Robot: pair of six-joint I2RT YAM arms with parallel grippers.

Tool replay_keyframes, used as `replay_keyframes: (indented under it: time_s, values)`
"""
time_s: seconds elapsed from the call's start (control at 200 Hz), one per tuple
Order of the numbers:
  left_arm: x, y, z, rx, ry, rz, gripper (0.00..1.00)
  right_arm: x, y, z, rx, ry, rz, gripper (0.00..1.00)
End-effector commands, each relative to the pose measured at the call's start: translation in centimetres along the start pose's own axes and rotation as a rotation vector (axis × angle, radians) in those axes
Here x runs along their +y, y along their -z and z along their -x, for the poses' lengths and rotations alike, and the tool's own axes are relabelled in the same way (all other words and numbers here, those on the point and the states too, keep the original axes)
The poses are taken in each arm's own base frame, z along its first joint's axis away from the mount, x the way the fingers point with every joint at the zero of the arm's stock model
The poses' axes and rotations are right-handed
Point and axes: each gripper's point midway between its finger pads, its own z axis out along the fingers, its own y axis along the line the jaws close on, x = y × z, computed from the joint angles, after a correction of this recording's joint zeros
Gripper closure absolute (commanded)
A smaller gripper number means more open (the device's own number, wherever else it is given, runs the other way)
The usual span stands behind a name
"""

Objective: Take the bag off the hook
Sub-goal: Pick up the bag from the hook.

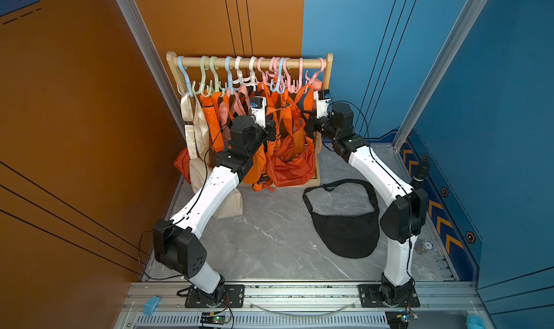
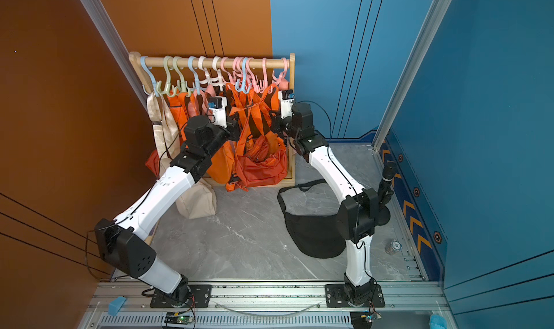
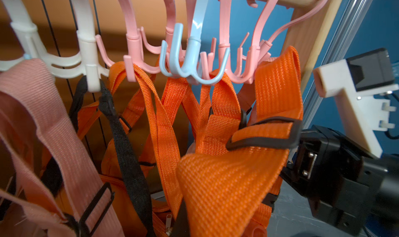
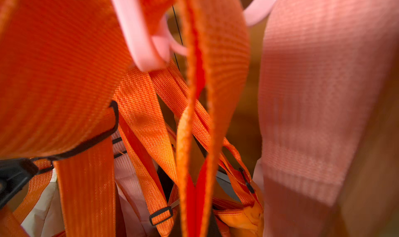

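Grey marble-look tabletop | left gripper, right gripper both closed — apparently on orange woven bag strap | raise loop over tip of pink plastic hook before pulling outward.

The rail ran across behind both hands, hooks strung along it above them. The left hand and right hand faced each other among the hanging bags, a strap stretched between them. Before the right hand, a loose bag lay flat on the surface; another bag stood before the left hand.
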Motion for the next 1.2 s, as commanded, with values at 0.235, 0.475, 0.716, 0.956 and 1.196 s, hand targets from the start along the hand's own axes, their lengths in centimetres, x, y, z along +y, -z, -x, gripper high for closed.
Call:
replay_keyframes:
  time_s: [0.235, 0.475, 0.716, 0.956, 1.196]
  values:
    - [-0.4, 0.9, 4.9, -0.074, 0.003, -0.017, 1.0, 0.2, 3.3, 6.9, -0.113, 0.017, -0.026, 1.0]
    - [-1.1, 2.8, 6.1, -0.098, 0.01, -0.024, 1.0, 1.2, 5.8, 8.1, -0.126, 0.025, -0.024, 1.0]
    - [-2.4, 5.4, 7.0, -0.106, 0.001, -0.034, 1.0, 2.7, 9.7, 9.0, -0.149, 0.023, -0.018, 1.0]
    - [-4.6, 8.6, 7.2, -0.116, -0.014, -0.062, 1.0, 4.1, 14.6, 8.9, -0.162, 0.026, -0.026, 1.0]
    - [-8.4, 11.3, 6.4, -0.114, -0.058, -0.122, 1.0, 5.8, 20.9, 9.1, -0.192, 0.043, -0.031, 1.0]
